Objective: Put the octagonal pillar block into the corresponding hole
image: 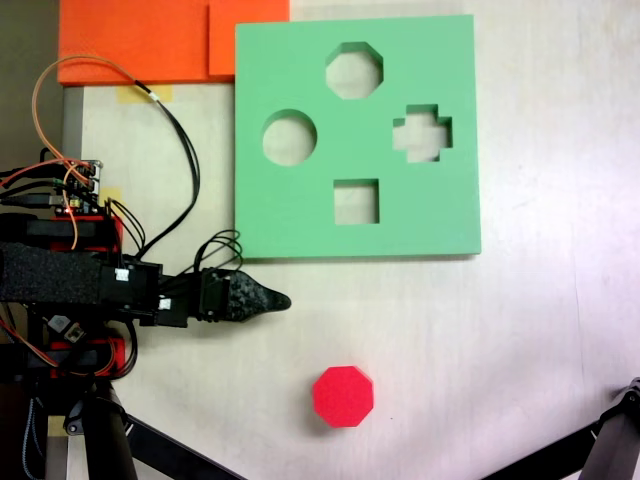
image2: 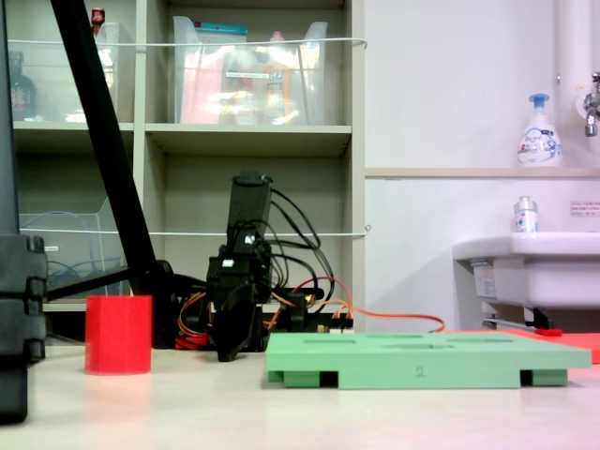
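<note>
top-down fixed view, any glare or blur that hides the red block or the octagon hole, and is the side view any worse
In the top-down fixed view the light is even and soft: the octagonal pillar block and the eight-sided hole read cleanly, with faint shadows. In the low side fixed view the block is sharp, the green board shows edge-on so its cut-outs barely show, and the table has a mild sheen.

Beyond my reach, orange foam sheets (image: 150,40) lay at the tabletop's (image: 520,340) edge; a soap bottle (image2: 539,131) stood above a sink (image2: 530,267).
</note>
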Action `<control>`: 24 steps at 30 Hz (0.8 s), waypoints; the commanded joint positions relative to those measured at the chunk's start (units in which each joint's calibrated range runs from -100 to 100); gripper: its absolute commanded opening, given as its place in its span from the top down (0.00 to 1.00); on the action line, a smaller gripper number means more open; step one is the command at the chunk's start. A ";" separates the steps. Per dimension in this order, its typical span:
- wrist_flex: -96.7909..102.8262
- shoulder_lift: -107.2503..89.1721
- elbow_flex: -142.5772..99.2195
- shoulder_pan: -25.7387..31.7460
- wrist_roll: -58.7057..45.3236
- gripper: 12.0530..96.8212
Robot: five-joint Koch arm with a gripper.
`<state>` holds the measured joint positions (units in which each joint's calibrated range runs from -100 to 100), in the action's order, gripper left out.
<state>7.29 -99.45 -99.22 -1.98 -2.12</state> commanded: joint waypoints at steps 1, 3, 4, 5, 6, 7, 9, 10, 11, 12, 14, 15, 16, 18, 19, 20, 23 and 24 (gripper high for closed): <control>-5.51 -0.55 -0.78 0.24 -0.20 0.56; -5.51 -0.55 -0.78 0.24 -0.20 0.56; -5.51 -0.55 -0.78 0.24 -0.20 0.56; -5.51 -0.55 -0.78 0.24 -0.20 0.56; -5.51 -0.55 -0.78 0.24 -0.20 0.56; -5.51 -0.55 -0.78 0.24 -0.20 0.56; -5.51 -0.55 -0.78 0.24 -0.20 0.56; -5.51 -0.55 -0.78 0.24 -0.20 0.56; -5.51 -0.55 -0.78 0.24 -0.20 0.56; -5.51 -0.55 -0.78 0.24 -0.20 0.56; -5.51 -0.55 -0.78 0.24 -0.20 0.56; -5.51 -0.55 -0.78 0.24 -0.20 0.56; -5.51 -0.55 -0.78 0.24 -0.24 0.56; -5.51 -0.55 -0.78 0.78 -0.29 0.56; -5.32 -0.55 -0.78 1.12 -0.29 0.56; -5.22 -0.55 -0.78 1.27 -0.24 0.56; -5.22 -0.55 -0.78 1.22 -0.20 0.56; -5.22 -0.55 -0.78 1.22 -0.20 0.56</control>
<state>7.29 -99.45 -99.22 -1.05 -2.12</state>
